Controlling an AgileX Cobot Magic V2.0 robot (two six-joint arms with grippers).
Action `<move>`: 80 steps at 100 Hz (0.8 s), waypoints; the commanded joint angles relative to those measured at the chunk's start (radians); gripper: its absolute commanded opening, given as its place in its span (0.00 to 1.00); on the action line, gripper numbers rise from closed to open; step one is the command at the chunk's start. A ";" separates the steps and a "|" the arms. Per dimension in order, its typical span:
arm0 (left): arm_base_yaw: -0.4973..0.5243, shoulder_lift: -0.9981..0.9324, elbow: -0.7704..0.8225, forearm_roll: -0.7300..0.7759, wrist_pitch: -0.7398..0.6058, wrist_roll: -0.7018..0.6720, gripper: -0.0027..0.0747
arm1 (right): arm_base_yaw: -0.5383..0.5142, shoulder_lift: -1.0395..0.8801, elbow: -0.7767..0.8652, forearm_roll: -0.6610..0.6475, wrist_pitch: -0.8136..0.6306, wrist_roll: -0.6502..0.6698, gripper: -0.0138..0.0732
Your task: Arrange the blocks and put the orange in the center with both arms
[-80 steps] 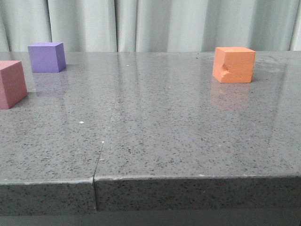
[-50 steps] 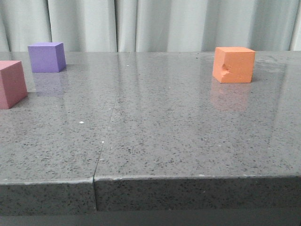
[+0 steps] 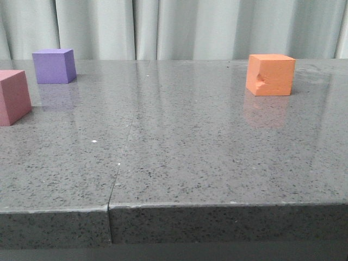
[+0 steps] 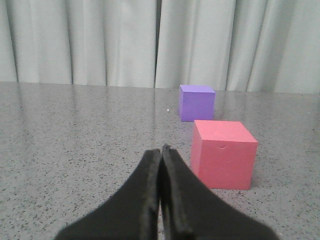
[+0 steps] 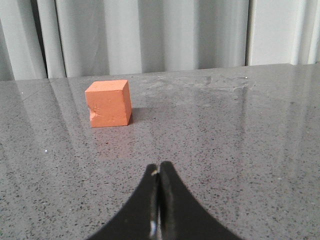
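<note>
On the grey stone table (image 3: 179, 163), the front view shows only blocks: orange cube (image 3: 270, 74) far right, purple cube (image 3: 53, 66) far left, pink cube (image 3: 13, 97) nearer, cut by the edge. Only the wrist views show the claws — left gripper (image 4: 161, 148) and right gripper (image 5: 159, 166) both clenched, empty, off the cubes.

Matte foam blocks, orange (image 3: 270, 74), purple (image 3: 53, 66), pink (image 3: 13, 97), on a glossy speckled stone bench (image 3: 179, 157); cloth curtain (image 3: 174, 27) behind
</note>
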 commanded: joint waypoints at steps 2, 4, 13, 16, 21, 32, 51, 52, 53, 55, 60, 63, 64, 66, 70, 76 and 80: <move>0.001 -0.028 0.041 0.000 -0.081 -0.002 0.01 | -0.006 -0.023 -0.018 -0.004 -0.098 -0.007 0.08; 0.001 -0.028 0.041 0.000 -0.081 -0.002 0.01 | -0.006 -0.023 -0.018 -0.004 -0.102 -0.007 0.08; 0.001 -0.028 0.041 0.000 -0.081 -0.002 0.01 | -0.006 -0.022 -0.024 -0.004 -0.105 -0.007 0.08; 0.001 -0.028 0.041 0.000 -0.081 -0.002 0.01 | -0.006 -0.021 -0.029 -0.004 -0.098 -0.007 0.08; 0.001 -0.028 0.041 0.000 -0.081 -0.002 0.01 | -0.006 -0.017 -0.048 -0.003 -0.079 -0.007 0.08; 0.001 -0.028 0.041 0.000 -0.081 -0.002 0.01 | -0.006 -0.002 -0.106 -0.003 -0.006 -0.007 0.08; 0.001 -0.028 0.041 0.000 -0.081 -0.002 0.01 | -0.006 0.083 -0.263 -0.002 0.157 -0.006 0.08; 0.001 -0.028 0.041 0.000 -0.081 -0.002 0.01 | -0.006 0.092 -0.276 -0.002 0.166 -0.006 0.08; 0.001 -0.028 0.041 0.000 -0.081 -0.002 0.01 | -0.006 0.102 -0.288 -0.002 0.175 -0.006 0.08; 0.001 -0.028 0.041 0.000 -0.081 -0.002 0.01 | -0.006 0.111 -0.301 -0.002 0.184 -0.006 0.08; 0.001 -0.028 0.041 0.000 -0.081 -0.002 0.01 | -0.006 0.149 -0.343 -0.003 0.210 -0.006 0.08; 0.001 -0.028 0.041 0.000 -0.081 -0.002 0.01 | -0.006 0.172 -0.372 -0.003 0.221 -0.006 0.08; 0.001 -0.028 0.041 0.000 -0.081 -0.002 0.01 | -0.006 0.184 -0.383 -0.003 0.229 -0.006 0.08; 0.001 -0.028 0.041 0.000 -0.081 -0.002 0.01 | -0.006 0.204 -0.401 -0.003 0.236 -0.006 0.08; 0.001 -0.028 0.041 0.000 -0.081 -0.002 0.01 | -0.006 0.244 -0.430 -0.003 0.253 -0.006 0.08; 0.001 -0.028 0.041 0.000 -0.081 -0.002 0.01 | -0.006 0.303 -0.476 -0.003 0.276 -0.006 0.08; 0.001 -0.028 0.041 0.000 -0.081 -0.002 0.01 | -0.006 0.340 -0.511 -0.002 0.298 -0.006 0.08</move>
